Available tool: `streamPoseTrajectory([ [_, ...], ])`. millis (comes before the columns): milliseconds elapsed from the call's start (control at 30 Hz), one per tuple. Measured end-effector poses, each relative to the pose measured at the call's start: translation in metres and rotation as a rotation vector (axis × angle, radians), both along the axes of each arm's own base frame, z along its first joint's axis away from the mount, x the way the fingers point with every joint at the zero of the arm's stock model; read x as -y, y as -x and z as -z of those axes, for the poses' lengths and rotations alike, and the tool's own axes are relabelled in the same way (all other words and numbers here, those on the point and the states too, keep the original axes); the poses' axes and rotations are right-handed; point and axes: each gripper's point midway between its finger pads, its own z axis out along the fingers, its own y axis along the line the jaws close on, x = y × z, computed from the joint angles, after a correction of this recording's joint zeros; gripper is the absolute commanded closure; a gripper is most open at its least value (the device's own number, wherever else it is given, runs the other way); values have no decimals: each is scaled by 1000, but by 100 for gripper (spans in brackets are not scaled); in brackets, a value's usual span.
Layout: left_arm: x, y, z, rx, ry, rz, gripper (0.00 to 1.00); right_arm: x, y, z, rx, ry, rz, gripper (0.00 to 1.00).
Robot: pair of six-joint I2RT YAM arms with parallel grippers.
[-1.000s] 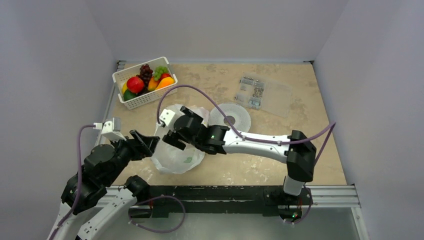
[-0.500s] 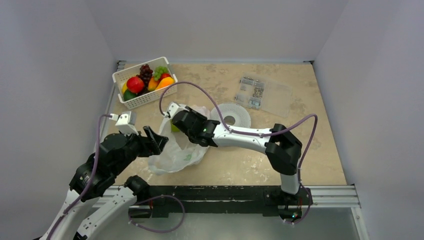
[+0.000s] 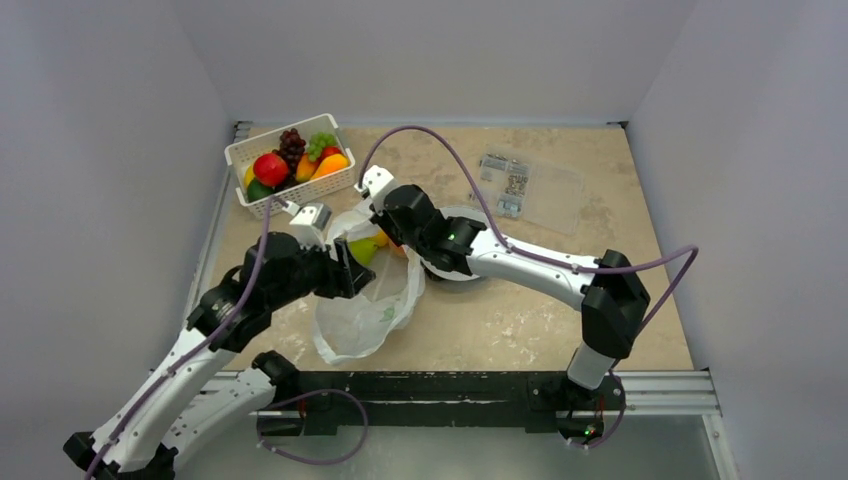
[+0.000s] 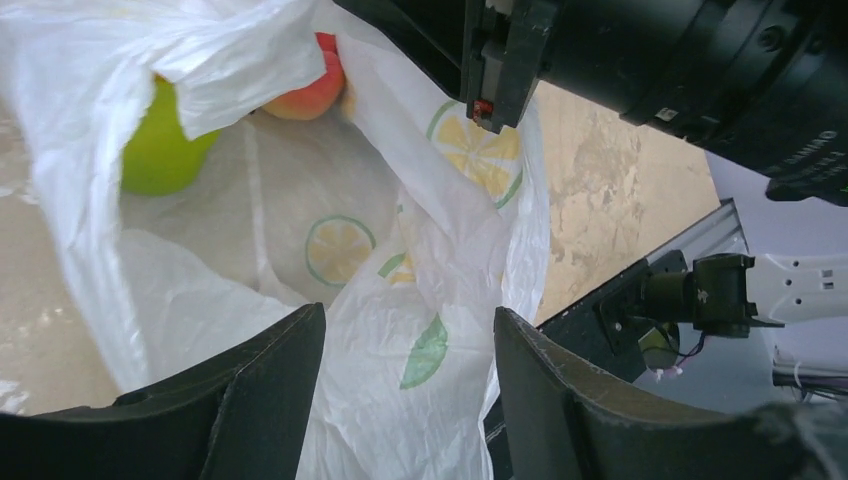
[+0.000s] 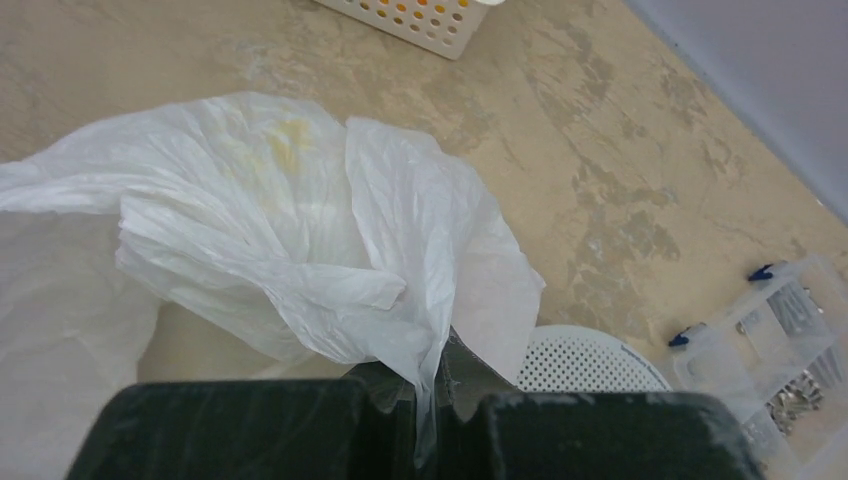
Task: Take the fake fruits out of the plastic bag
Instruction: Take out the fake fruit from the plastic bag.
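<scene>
The plastic bag (image 3: 365, 312) lies crumpled mid-table, its mouth pulled open toward the back. My right gripper (image 3: 388, 232) is shut on a fold of the bag's rim (image 5: 432, 385) and holds it up. Inside the mouth show a green fruit (image 3: 362, 250) and a yellow-orange one (image 3: 381, 238). The left wrist view looks into the bag (image 4: 330, 250) at the green fruit (image 4: 160, 150) and a red-orange fruit (image 4: 312, 88). My left gripper (image 4: 410, 375) stands open at the mouth (image 3: 348, 276), with bag film lying beyond its fingers.
A white slotted basket (image 3: 300, 198) with several fruits stands at the back left. A white perforated disc (image 3: 480, 220) lies under the right arm. A clear packet (image 3: 530, 185) of small parts sits at the back right. The black front rail (image 3: 450, 385) runs along the near edge.
My right gripper closed on the bag's rim. The left arm swung rightward to the bag's mouth, and the fruits inside came into sight.
</scene>
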Motion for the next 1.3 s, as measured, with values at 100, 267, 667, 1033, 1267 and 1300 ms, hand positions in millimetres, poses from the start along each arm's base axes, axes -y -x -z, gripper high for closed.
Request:
streamPoseTrajectory([
  [100,15,-8,14,-28,-14,51,48,-6,1,-5,-28,-61,-27,100],
  [267,24,-25,50,-78,-107,66,51,-10,6,8,-107,-117,-48,100],
  [667,22,-59,102,-229,-202,-287,29,-2,18,19,-238,-223,2,100],
  [1033,21,-78,136,-360,51,-647,28,5,29,3,-234,-303,-8,100],
  [1267,10,-90,148,-330,104,-771,32,3,34,10,-252,-307,-24,100],
  [1300,9,-92,149,-314,91,-773,34,4,34,12,-254,-304,-22,100],
])
